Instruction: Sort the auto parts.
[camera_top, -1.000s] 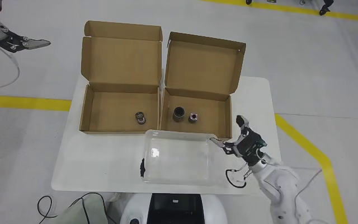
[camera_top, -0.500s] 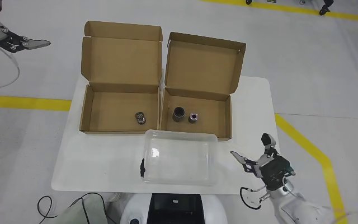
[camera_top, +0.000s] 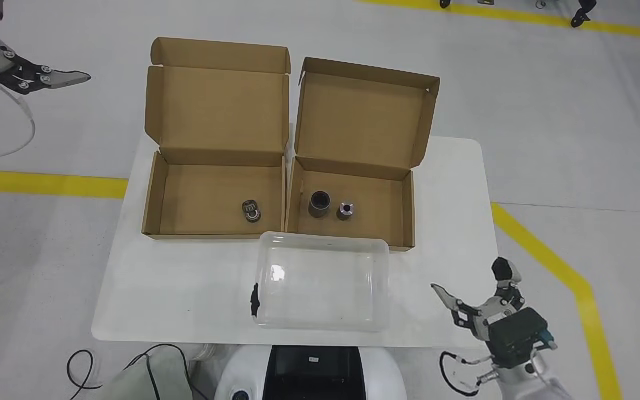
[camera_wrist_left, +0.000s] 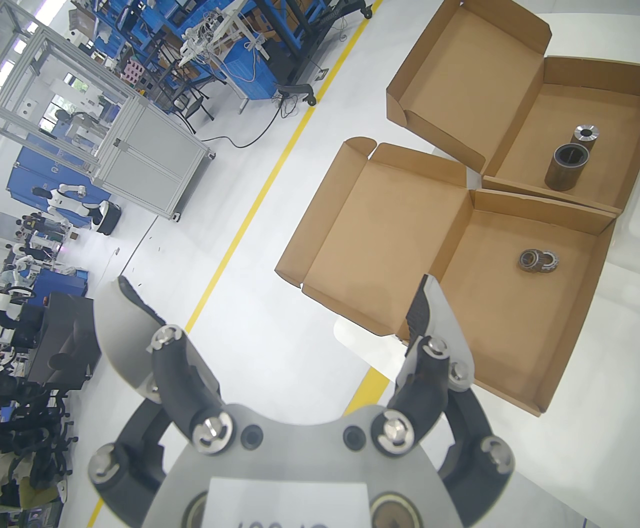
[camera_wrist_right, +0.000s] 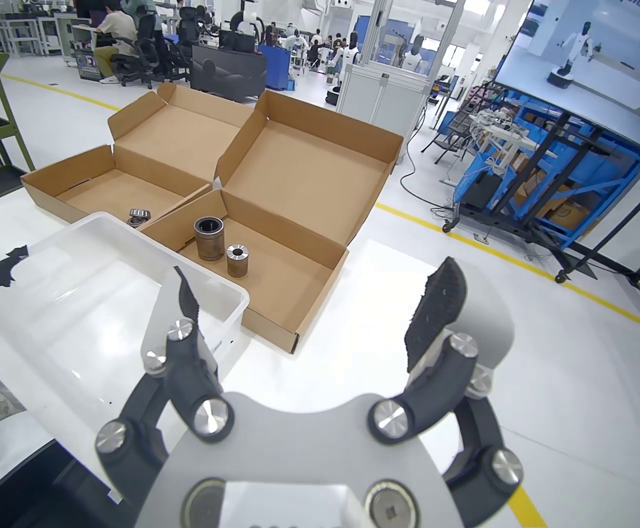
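**Tally — parts and containers**

Four metal parts: two roller bearings, one dark cylindrical sleeve, one small steel bushing. Two open cardboard boxes, the left box and the right box. One clear plastic bin — one white table.

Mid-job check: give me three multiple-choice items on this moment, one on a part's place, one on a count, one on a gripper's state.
1. The dark cylinder stands: A. beside the bearings; B. outside both boxes; C. in a cardboard box beside the silver bushing.
2. Open cardboard boxes on the table: A. two; B. one; C. four.
3. The right gripper is: A. shut on a bearing; B. open and empty; C. shut on a flap.
Key: 1 C, cylinder and bushing share one box, the bearings lie in the other box; 2 A, both stand open; 3 B, its fingers are spread with nothing between.
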